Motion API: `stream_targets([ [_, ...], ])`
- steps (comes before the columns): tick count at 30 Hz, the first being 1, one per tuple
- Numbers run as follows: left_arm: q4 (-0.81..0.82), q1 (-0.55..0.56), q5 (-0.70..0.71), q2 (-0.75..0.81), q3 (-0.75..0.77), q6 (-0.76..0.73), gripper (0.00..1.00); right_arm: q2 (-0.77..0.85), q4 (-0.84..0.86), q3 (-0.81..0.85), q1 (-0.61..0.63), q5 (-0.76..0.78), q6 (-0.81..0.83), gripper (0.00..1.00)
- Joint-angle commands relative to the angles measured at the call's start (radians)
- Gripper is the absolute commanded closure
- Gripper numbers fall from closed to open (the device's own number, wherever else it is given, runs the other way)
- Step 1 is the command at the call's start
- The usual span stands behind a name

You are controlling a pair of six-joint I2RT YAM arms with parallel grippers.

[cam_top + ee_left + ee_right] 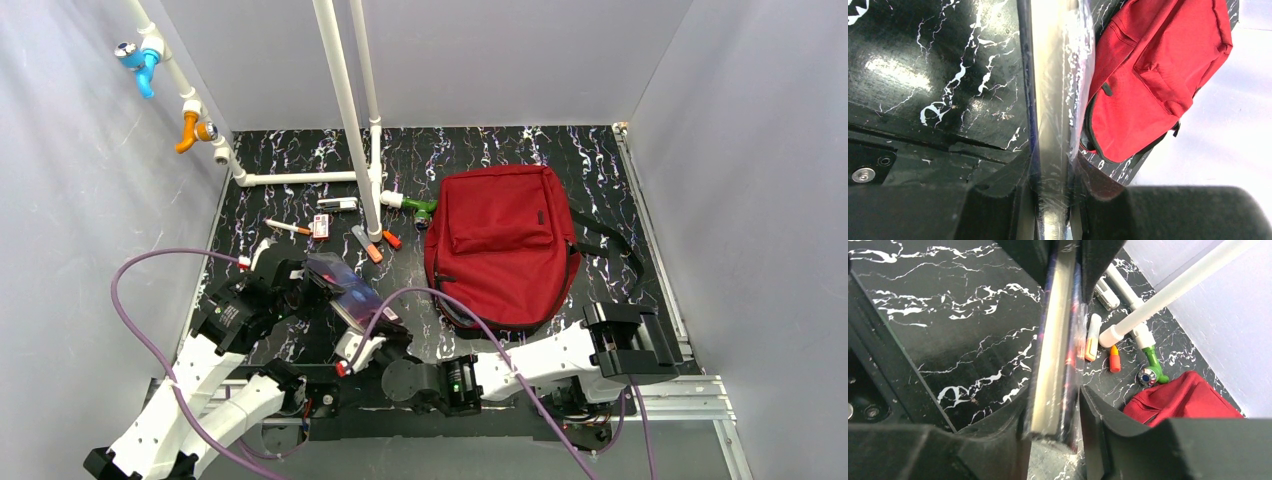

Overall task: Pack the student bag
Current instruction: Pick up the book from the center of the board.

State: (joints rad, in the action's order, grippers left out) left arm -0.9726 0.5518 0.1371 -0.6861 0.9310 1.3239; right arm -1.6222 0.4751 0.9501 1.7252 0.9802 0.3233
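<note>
Left gripper (1053, 165): closed down narrow on the plastic-wrapped book (345, 288), which it grips edge-on.

Right gripper (1053, 400): jaws flank the same book's other end, close against the wrap. You cannot tell whether they are pressing.

Student bag (500, 245): flat on the table to the right of the book, long axis running away from the bases. Your right arm is nearer.

Only the top view shows you the whole bag. The right wrist view catches one red corner, plus the markers (1093, 337).
</note>
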Motion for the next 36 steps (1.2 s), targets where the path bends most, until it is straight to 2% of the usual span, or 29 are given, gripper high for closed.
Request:
stream_targets([
  [1, 0.084, 0.000, -0.034, 0.012, 0.021, 0.027, 1.00, 0.006, 0.085, -0.004, -0.043, 0.008, -0.033, 0.60],
  [3, 0.100, 0.001, -0.045, 0.007, 0.019, 0.017, 1.00, 0.014, 0.066, -0.004, -0.057, -0.026, -0.051, 0.72],
  [5, 0.115, 0.000, -0.048, 0.006, 0.013, 0.006, 1.00, 0.034, 0.035, -0.004, -0.071, -0.061, -0.083, 0.99],
  [6, 0.128, 0.000, -0.047, 0.008, 0.009, -0.004, 1.00, 0.048, 0.029, -0.011, -0.076, -0.069, -0.099, 0.99],
  [7, 0.146, 0.000, -0.049, 0.009, 0.005, -0.017, 0.90, 0.064, 0.029, -0.021, -0.082, -0.084, -0.115, 0.99],
  [8, 0.162, 0.000, -0.052, 0.011, 0.001, -0.030, 0.75, 0.082, 0.015, -0.034, -0.087, -0.110, -0.130, 0.99],
  [9, 0.174, 0.000, -0.054, 0.013, -0.001, -0.043, 0.55, 0.102, -0.010, -0.046, -0.092, -0.124, -0.151, 0.99],
  [11, 0.197, 0.000, -0.050, 0.020, 0.001, -0.082, 0.20, 0.155, -0.064, -0.075, -0.101, -0.135, -0.195, 0.99],
  [12, 0.209, 0.000, -0.038, 0.025, 0.004, -0.118, 0.08, 0.187, -0.096, -0.092, -0.108, -0.143, -0.220, 0.99],
  [13, 0.220, 0.000, -0.028, 0.030, 0.008, -0.153, 0.03, 0.225, -0.143, -0.110, -0.116, -0.150, -0.250, 0.99],
  [17, 0.240, 0.001, 0.048, 0.046, 0.043, -0.335, 0.02, 0.428, -0.362, -0.183, -0.156, -0.133, -0.385, 0.99],
  [20, 0.281, 0.000, 0.085, 0.059, 0.034, -0.430, 0.02, 0.616, -0.610, -0.164, -0.202, -0.121, -0.510, 0.99],
  [23, 0.385, 0.000, 0.017, 0.053, -0.008, -0.496, 0.02, 0.782, -0.845, -0.093, -0.237, -0.123, -0.646, 0.99],
  [25, 0.488, 0.000, -0.101, 0.028, -0.034, -0.521, 0.02, 0.879, -0.960, -0.041, -0.245, -0.109, -0.743, 0.99],
  [29, 0.775, 0.002, -0.356, -0.096, -0.079, -0.496, 0.11, 0.943, -1.239, 0.068, -0.245, 0.015, -0.931, 0.99],
  [31, 0.873, 0.035, -0.416, -0.177, -0.079, -0.475, 0.11, 0.940, -1.295, 0.099, -0.245, 0.060, -0.968, 0.99],
  [36, 0.918, 0.263, -0.279, -0.332, -0.003, -0.625, 0.17, 0.850, -1.309, 0.168, -0.245, 0.165, -0.950, 0.99],
])
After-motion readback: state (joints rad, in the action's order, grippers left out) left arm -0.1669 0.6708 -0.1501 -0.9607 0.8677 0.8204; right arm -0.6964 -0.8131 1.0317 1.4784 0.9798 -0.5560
